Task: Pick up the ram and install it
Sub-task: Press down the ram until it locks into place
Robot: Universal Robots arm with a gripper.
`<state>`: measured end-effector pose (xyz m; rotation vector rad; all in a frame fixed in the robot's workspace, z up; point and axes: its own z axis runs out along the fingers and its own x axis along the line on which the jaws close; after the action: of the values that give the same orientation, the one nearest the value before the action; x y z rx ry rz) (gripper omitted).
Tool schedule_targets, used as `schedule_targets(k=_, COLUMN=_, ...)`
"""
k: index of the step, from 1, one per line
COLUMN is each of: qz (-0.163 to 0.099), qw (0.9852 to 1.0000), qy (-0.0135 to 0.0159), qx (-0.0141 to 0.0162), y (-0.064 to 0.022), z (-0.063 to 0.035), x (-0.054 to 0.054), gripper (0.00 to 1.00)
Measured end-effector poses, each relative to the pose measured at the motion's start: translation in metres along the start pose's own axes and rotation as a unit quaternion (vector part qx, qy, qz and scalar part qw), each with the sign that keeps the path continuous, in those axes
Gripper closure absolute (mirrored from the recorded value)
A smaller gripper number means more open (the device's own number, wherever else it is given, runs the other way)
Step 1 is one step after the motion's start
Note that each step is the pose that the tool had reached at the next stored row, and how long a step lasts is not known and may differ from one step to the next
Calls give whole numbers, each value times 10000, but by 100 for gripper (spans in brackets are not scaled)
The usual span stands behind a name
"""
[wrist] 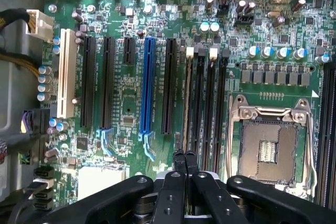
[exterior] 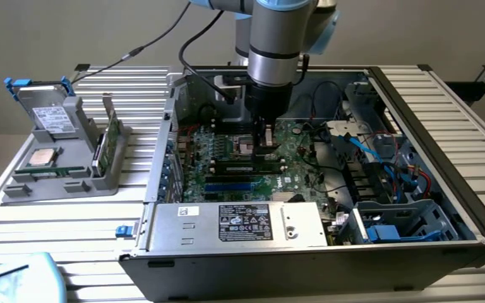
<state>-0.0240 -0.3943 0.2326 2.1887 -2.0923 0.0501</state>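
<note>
The ram (wrist: 187, 98) stands on edge in the memory slot farthest from the empty processor socket (wrist: 270, 148), seen as a thin pale line. My gripper (wrist: 185, 157) is shut, its two black fingertips (wrist: 179, 159) pressed together on the ram's upper edge partway along the slot. From the exterior view, the gripper (exterior: 268, 146) reaches straight down into the open computer case (exterior: 444, 145), onto the motherboard, with the ram (exterior: 242, 168) showing as a dark strip just in front of it.
Beside the ram lie three empty black memory slots (wrist: 210, 103), then expansion slots, one of them blue (wrist: 147, 85). A silver power supply (exterior: 238, 224) fills the case's front. At the exterior view's left, a grey holder (exterior: 61, 183) carries a processor chip (exterior: 45, 158), a green card (exterior: 108, 142) and a drive (exterior: 48, 113).
</note>
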Motion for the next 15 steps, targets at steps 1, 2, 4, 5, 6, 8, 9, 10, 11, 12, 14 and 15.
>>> schedule_targets(k=1, qz=-1, qw=10000, qy=0, qx=0, y=16, z=1, x=-1, gripper=90)
schedule_targets(k=2, qz=0, qw=10000, qy=0, qx=0, y=33, z=2, x=-1, gripper=90)
schedule_targets(k=4, qz=-1, qw=10000, qy=0, qx=0, y=64, z=3, x=-3, gripper=90)
schedule_targets(k=5, qz=0, qw=10000, qy=0, qx=0, y=79, z=4, x=-4, gripper=90)
schedule_targets(k=6, qz=0, qw=10000, qy=0, qx=0, y=93, z=5, x=-4, gripper=90)
schedule_targets(k=8, qz=0, qw=10000, qy=0, qx=0, y=122, z=7, x=-6, gripper=90)
schedule_targets(k=9, qz=1, qw=10000, qy=-1, qx=0, y=135, z=8, x=-7, gripper=90)
schedule_targets(k=10, qz=1, qw=10000, qy=0, qx=0, y=149, z=8, x=-9, gripper=90)
schedule_targets(k=11, qz=1, qw=10000, qy=-1, qx=0, y=164, z=9, x=-10, gripper=90)
schedule_targets(k=12, qz=2, qw=10000, qy=-1, qx=0, y=179, z=10, x=-11, gripper=90)
schedule_targets(k=14, qz=3, qw=10000, qy=0, qx=0, y=208, z=11, x=-15, gripper=90)
schedule_targets(k=15, qz=5, qw=10000, qy=-1, qx=0, y=223, z=12, x=-17, gripper=90)
